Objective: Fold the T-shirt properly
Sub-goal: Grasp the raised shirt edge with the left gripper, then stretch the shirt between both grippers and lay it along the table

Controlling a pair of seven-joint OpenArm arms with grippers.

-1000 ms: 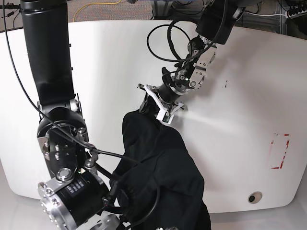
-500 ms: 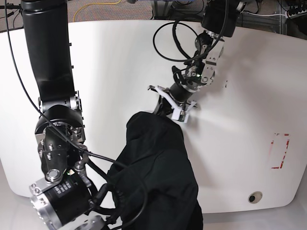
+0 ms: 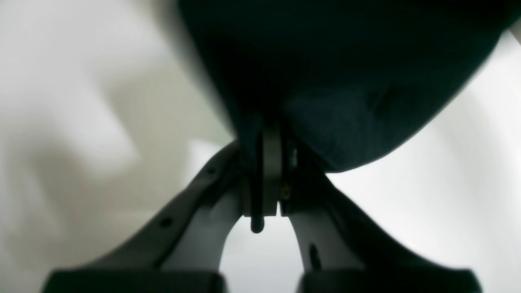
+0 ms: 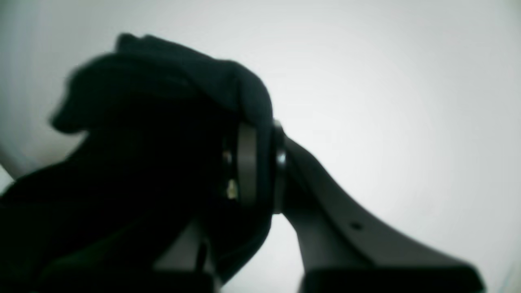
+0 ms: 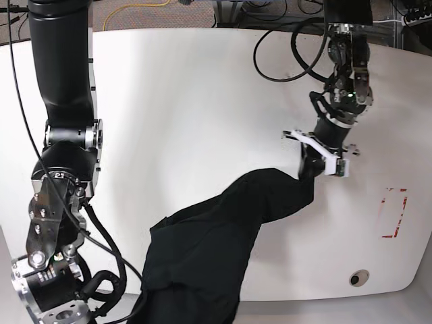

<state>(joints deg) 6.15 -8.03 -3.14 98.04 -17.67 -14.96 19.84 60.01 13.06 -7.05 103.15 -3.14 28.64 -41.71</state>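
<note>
The black T-shirt (image 5: 223, 236) hangs stretched in a band across the white table (image 5: 189, 101), from the right of centre down to the front edge. My left gripper (image 5: 312, 169) is shut on its upper right end; in the left wrist view the fingers (image 3: 270, 134) pinch dark fabric (image 3: 346, 81). The right wrist view shows my right gripper (image 4: 260, 134) shut on a bunched fold of the shirt (image 4: 142, 142). In the base view that gripper is hidden at the bottom left, below the shirt's lower end.
A red rectangular mark (image 5: 393, 212) lies on the table at the right, with a small round disc (image 5: 358, 277) near the front right edge. Black cables (image 5: 297, 54) loop behind the left arm. The right arm's thick body (image 5: 64, 169) stands at the left.
My left gripper has shut on the shirt's end and carried it to the right, drawing the bunched shirt out into a long band. The right arm has sunk toward the bottom left.
</note>
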